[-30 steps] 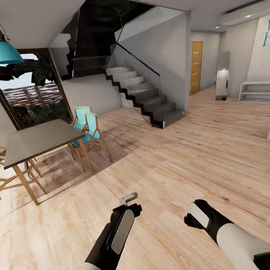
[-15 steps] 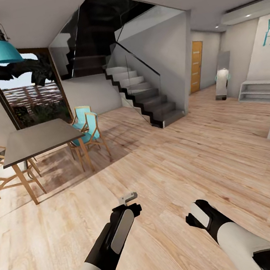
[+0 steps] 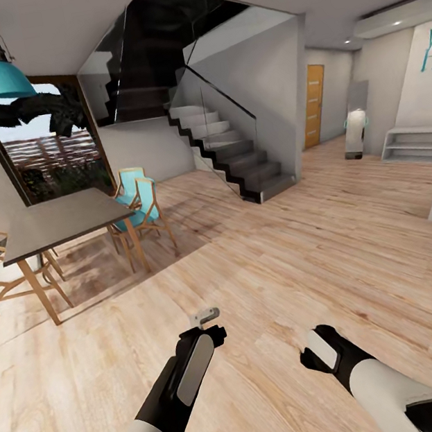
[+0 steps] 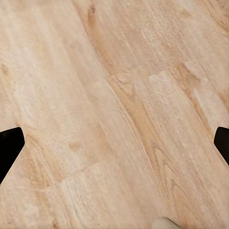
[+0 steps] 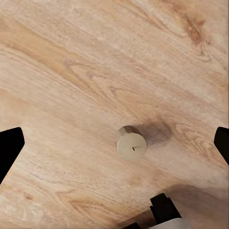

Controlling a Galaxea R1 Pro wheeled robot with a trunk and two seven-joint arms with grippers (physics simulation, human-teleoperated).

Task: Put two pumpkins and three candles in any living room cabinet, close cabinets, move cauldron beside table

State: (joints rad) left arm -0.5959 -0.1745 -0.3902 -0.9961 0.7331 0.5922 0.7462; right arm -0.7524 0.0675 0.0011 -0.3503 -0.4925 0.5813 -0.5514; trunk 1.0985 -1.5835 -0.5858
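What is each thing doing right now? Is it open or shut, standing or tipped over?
Candle: standing upright on the wooden floor, no flame, not held.
Left fingers: open, holding nothing.
Right fingers: open, above the candle, not touching it.
Orange door: shut.

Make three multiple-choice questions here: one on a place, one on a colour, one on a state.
1. The short olive-tan cylindrical candle sits: A inside a drawer; B on the pale wooden plank floor; C on a sofa.
2. The hanging pendant lamp's shade is: A red; B yellow; C teal.
3. The right gripper is: A open; B shut on the candle; C shut, empty.
Answers: B, it stands upright on the planks; C, the head view shows teal; A, its fingertips stand wide apart.
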